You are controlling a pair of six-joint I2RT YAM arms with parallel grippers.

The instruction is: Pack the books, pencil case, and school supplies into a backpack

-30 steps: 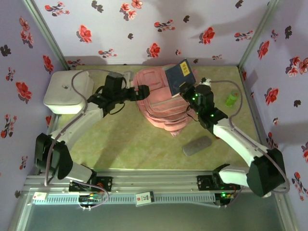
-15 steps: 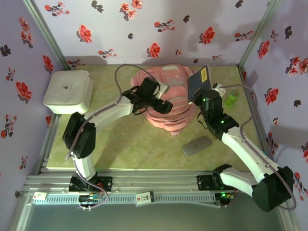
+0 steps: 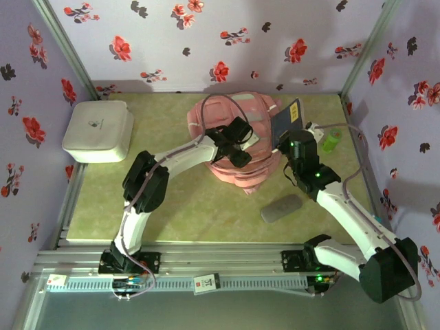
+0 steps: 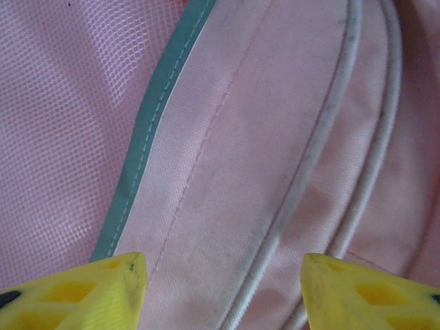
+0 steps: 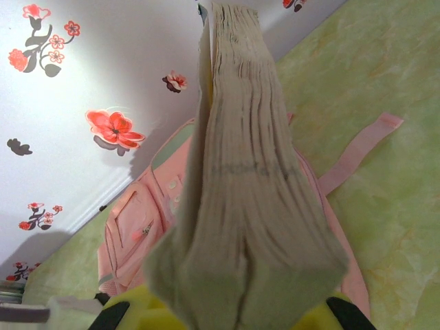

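Left hand moved onto pink backpack, spread apart, right hand pinching navy-covered books

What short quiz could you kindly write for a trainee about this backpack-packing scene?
1. True or false: the right gripper is shut on the books.
2. What lies directly beneath the open left gripper? A. backpack B. white box C. green object
3. On which side of the table does the pencil case lie?
Key: 1 true; 2 A; 3 the right side.
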